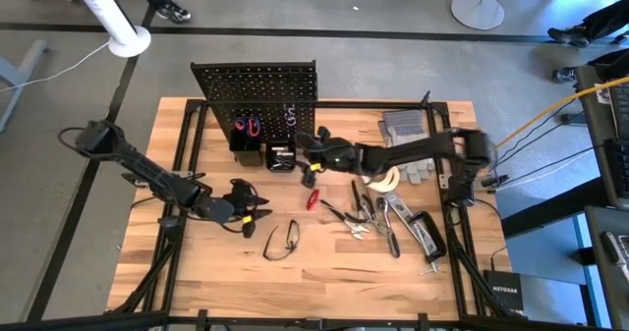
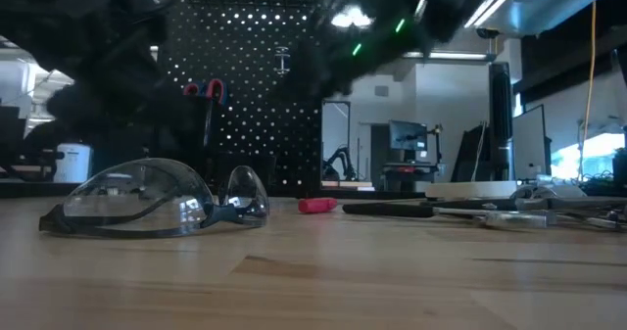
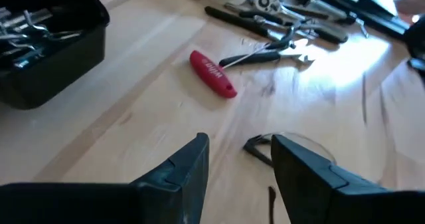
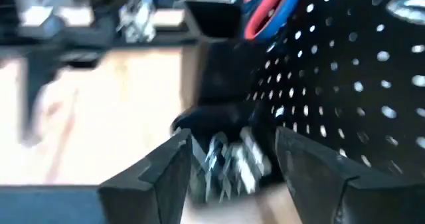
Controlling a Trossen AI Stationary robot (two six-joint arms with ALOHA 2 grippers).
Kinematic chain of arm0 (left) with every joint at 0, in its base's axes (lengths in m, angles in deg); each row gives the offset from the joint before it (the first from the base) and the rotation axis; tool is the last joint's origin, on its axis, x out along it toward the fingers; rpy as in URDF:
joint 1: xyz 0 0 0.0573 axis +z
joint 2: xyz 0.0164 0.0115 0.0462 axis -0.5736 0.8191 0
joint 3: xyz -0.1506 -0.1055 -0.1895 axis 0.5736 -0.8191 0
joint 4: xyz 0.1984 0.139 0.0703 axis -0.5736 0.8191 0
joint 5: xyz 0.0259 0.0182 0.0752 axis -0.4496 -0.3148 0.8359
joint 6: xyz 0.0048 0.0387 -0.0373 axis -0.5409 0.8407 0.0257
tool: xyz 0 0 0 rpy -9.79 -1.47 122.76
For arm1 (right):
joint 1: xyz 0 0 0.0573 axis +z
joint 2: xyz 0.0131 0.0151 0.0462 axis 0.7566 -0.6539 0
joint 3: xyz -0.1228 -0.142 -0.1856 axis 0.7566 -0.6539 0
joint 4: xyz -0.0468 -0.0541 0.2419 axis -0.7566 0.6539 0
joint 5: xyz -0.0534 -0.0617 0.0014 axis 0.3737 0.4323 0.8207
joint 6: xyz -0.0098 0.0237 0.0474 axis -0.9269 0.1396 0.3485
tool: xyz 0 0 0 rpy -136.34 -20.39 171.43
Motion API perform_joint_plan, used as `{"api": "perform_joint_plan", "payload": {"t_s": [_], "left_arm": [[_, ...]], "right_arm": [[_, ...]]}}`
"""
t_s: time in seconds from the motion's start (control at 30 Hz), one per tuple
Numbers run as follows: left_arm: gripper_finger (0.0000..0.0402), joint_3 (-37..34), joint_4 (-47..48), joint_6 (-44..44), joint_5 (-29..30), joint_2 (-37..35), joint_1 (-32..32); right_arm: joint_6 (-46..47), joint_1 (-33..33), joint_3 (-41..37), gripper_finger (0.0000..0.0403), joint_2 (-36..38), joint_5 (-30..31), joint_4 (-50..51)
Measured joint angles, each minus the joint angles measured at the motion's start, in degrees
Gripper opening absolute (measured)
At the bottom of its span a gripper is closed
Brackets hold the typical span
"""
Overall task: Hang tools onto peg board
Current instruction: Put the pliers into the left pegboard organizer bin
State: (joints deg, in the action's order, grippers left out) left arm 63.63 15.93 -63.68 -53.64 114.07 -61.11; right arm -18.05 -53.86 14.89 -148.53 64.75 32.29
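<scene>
Both grippers stand apart and empty — the right gripper (image 1: 313,142) at the peg board (image 1: 256,90), above a black bin (image 4: 219,154) of silver tools. The left gripper (image 3: 239,159) hovers near safety glasses (image 2: 157,201) — clearest low down.

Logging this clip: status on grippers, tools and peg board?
Right gripper at the peg board, jaws open over the black bin. Left gripper open, empty, near safety glasses. Red-handled screwdriver on table.
</scene>
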Motion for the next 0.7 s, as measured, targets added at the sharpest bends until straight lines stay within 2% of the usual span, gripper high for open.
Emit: {"api": "perform_joint_plan", "payload": {"t_s": [0.17,0.27,0.37,0.5,0.7], "left_arm": [[0.015,0.0,-8.3,-2.3,1.2,6.6,-0.5],[0.015,0.8,-11.6,-3.1,1.2,11.7,-0.8],[0.015,2.8,-11.3,-5.2,1.2,16.4,-0.6],[0.015,6.1,-11.1,-5.7,1.2,21.2,-0.4],[0.015,9.4,-11.0,-2.9,1.2,24.8,0.9]], "right_arm": [[0.3,3.6,0.0,0.0229,11.9,-4.4,23.2],[1.8,6.0,0.0,0.0229,15.1,-8.2,32.3],[2.9,8.6,-0.1,0.0229,14.1,-10.4,38.0],[3.0,11.2,-0.1,0.0229,10.7,-9.8,42.3],[5.5,13.1,-0.2,0.0206,7.9,-9.8,50.5]]}}
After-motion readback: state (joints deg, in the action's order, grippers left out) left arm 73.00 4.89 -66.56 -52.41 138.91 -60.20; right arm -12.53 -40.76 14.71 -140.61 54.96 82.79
